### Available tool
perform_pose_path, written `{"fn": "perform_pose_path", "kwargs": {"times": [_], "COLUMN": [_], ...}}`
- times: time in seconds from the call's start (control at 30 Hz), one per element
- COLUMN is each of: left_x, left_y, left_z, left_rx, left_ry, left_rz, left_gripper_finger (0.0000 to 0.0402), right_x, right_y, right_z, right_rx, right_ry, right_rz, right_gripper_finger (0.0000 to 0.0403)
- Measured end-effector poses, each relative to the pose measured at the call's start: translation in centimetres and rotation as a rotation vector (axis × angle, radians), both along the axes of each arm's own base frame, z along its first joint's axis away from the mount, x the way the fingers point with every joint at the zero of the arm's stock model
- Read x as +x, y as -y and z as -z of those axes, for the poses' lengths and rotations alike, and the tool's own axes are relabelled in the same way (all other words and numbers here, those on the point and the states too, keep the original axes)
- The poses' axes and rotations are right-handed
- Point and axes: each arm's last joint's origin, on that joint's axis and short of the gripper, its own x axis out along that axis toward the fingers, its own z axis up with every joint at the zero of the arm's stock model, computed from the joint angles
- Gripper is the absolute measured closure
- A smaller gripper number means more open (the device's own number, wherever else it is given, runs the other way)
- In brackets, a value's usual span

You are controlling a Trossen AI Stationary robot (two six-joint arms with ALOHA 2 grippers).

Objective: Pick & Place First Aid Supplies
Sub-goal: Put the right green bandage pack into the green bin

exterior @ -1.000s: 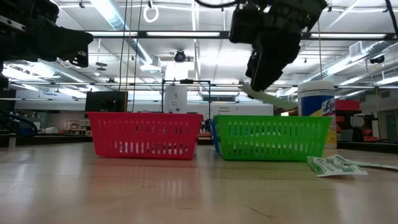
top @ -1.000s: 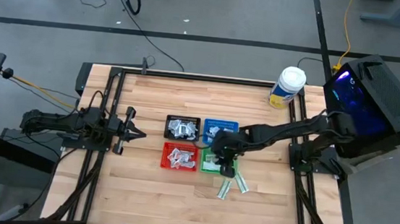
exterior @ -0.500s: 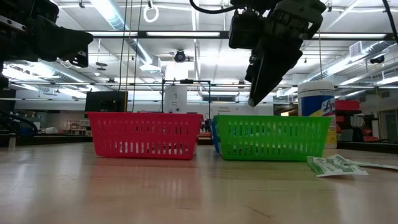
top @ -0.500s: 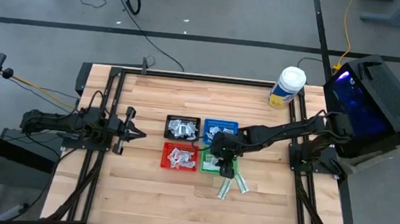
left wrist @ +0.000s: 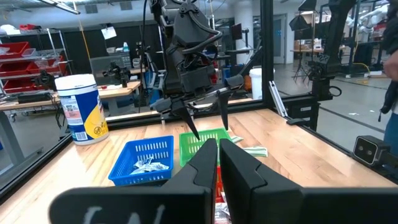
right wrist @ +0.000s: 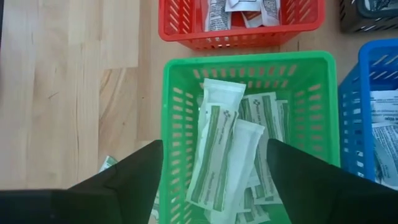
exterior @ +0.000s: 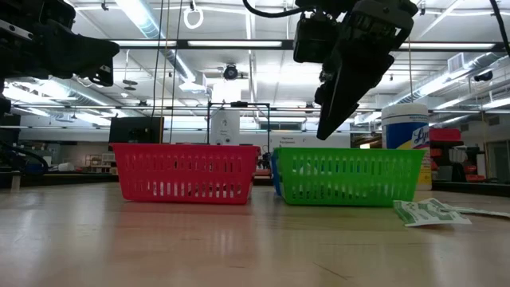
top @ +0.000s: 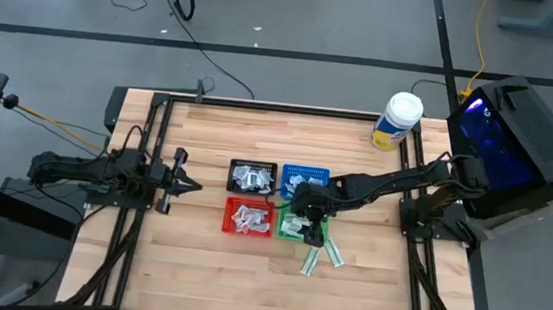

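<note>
Right gripper (right wrist: 214, 180) above green tray (right wrist: 180, 74), fingers spread apart, holding nothing.
White-and-green packets (right wrist: 227, 149) lie in the tray; two more (top: 320, 257) on table at tray's 5 o'clock. Left gripper (top: 197, 184) closed, at table's 9 o'clock.

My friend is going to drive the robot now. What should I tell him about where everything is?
Right gripper: open, empty, hovering above the green mesh tray.
Left gripper: shut, empty, waiting at the table's left side.
Long white-and-green packets: several lie in the green tray. Done so far: these are sorted.
The red mesh tray, blue mesh tray and black mesh tray hold small packets too.
Left to do: two loose white-and-green packets lie on the wooden table just in front of the green tray; probably they go in next.
</note>
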Motion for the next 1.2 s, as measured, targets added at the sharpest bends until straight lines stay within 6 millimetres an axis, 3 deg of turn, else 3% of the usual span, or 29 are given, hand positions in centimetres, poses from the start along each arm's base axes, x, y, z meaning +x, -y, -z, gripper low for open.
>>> {"fn": "perform_pose_path", "kwargs": {"times": [0.37, 0.57, 0.9, 1.07, 1.2], "left_x": [0.0, 0.0, 0.0, 0.0, 0.0], "left_y": [0.0, 0.0, 0.0, 0.0, 0.0], "left_z": [0.0, 0.0, 0.0, 0.0, 0.0], "left_rx": [0.000, 0.000, 0.000, 0.000, 0.000], "left_ry": [0.000, 0.000, 0.000, 0.000, 0.000], "left_rz": [0.000, 0.000, 0.000, 0.000, 0.000], "left_gripper_finger": [0.0376, 0.0376, 0.0376, 0.0376, 0.0376], "right_x": [-2.2, -4.1, -5.5, -6.1, -6.7], "right_y": [-0.2, -1.7, -4.5, -5.0, -5.1], "right_z": [-4.0, -6.1, -6.4, -6.2, -5.9], "right_rx": [0.013, -0.025, -0.194, -0.268, -0.342], "right_ry": [0.088, 0.150, 0.277, 0.355, 0.359], "right_rz": [0.013, -0.105, -0.697, -1.056, -1.242], "right_gripper_finger": [0.0113, 0.0113, 0.0113, 0.0113, 0.0113]}}
